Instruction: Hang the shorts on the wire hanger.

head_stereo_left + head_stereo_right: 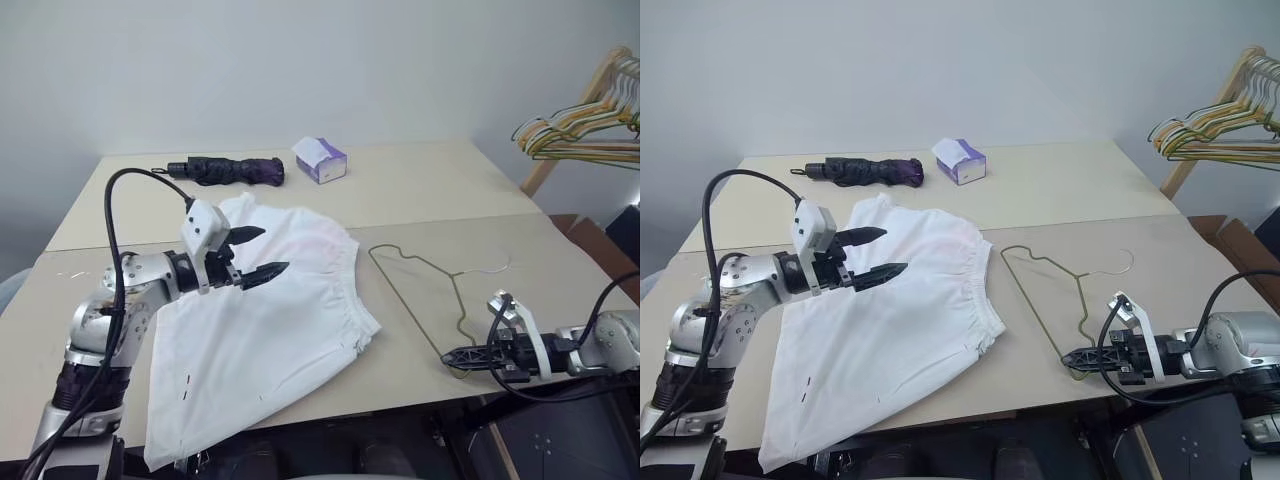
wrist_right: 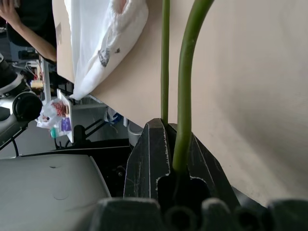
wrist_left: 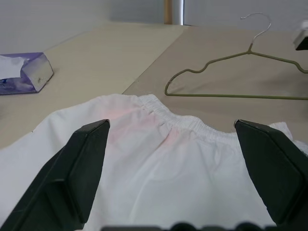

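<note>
While the right gripper (image 1: pixel 1072 358) is sitting low at the table's near edge, its two black fingers are pressing tight together on the rounded near corner of the wire hanger (image 1: pixel 1045 290), as the right wrist view is showing with the thin olive-green wire running up out of the clamped tips. That single hanger is lying flat on the beige table (image 1: pixel 560 260), a slim triangular frame with its curved hook pointing away toward the right side. Just beside it, to the left, one pair of shorts (image 1: pixel 270 340) is spreading out flat: thin white cloth, softly wrinkled, with a gathered elastic waistband facing the hanger and a hem drooping over the near table edge. Above the cloth the left gripper (image 1: pixel 262 252) is hovering with its two tapered black fingers standing wide apart, holding nothing. Farther back, one small white-and-purple tissue box (image 1: pixel 321 159) and one folded dark umbrella (image 1: pixel 228 171) are resting. Far right, a bunch of yellow, green and white hangers (image 1: pixel 585 130) is hanging from a wooden rack.
</note>
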Robot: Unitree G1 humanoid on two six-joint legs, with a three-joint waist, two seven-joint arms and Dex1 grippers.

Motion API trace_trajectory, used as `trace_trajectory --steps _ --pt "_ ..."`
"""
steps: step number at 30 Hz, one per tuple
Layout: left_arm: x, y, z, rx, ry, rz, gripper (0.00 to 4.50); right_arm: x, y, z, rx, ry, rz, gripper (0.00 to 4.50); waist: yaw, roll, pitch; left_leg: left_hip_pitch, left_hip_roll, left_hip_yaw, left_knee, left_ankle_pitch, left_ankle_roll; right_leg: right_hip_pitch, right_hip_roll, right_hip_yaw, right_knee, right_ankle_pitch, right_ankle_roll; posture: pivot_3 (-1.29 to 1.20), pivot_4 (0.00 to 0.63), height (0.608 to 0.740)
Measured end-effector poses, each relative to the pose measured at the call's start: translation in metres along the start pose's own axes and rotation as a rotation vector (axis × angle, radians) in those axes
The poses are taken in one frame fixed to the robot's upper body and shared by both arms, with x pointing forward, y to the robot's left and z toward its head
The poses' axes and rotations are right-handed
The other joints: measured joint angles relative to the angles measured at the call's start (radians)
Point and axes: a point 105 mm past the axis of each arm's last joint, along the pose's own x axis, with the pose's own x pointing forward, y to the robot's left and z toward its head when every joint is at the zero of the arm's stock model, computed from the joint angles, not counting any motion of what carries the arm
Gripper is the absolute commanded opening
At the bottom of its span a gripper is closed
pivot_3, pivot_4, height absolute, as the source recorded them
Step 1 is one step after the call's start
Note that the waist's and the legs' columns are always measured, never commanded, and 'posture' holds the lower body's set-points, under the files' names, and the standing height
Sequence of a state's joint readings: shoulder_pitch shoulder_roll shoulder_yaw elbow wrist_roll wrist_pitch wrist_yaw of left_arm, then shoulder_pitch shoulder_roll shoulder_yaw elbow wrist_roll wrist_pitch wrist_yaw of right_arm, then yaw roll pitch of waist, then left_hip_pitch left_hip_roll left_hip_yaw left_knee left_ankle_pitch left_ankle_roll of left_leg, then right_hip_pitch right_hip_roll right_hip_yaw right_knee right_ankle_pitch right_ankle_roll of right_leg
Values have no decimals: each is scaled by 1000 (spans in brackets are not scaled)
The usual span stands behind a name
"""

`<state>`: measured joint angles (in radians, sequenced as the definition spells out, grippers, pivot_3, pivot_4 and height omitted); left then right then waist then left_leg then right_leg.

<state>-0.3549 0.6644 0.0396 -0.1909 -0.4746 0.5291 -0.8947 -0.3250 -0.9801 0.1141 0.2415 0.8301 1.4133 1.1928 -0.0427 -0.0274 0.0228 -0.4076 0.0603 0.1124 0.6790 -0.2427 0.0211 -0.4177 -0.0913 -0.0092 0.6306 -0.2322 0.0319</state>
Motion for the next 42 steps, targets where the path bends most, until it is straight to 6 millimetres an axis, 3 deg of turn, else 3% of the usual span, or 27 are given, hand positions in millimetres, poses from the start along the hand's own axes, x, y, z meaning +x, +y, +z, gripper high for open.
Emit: trace_trajectory --steps 7,12,25,31,37,42 --pt "3 -6 -5 3 21 -18 4476 14 -5 8 10 4 22 0 1 0 0 1 0 0 1 0 0 1 0 0 0 1 1 -20 0 740" --pt "4 -9 -20 -11 69 -19 4476 16 0 12 -53 11 50 0 4 0 0 -1 0 0 1 0 0 0 0 0 0 1 1 -8 0 740" --pt "3 -7 -23 10 90 5 4476 23 -3 0 -163 178 14 0 15 0 0 0 0 0 1 0 0 0 0 0 1 1 1 9 0 740" --pt "3 -7 -23 26 91 8 4476 18 -6 20 -216 201 -59 0 27 0 0 0 0 1 1 0 0 0 0 0 1 1 0 25 0 740" --pt "4 -5 -24 30 91 24 4476 23 7 47 -231 201 -32 0 29 0 0 0 0 1 1 0 0 -1 0 0 2 1 0 35 0 740" --pt "6 -6 -25 23 85 30 4476 28 4 51 -174 230 -51 0 37 0 0 -2 0 1 2 0 0 -2 0 0 2 1 0 52 0 740"
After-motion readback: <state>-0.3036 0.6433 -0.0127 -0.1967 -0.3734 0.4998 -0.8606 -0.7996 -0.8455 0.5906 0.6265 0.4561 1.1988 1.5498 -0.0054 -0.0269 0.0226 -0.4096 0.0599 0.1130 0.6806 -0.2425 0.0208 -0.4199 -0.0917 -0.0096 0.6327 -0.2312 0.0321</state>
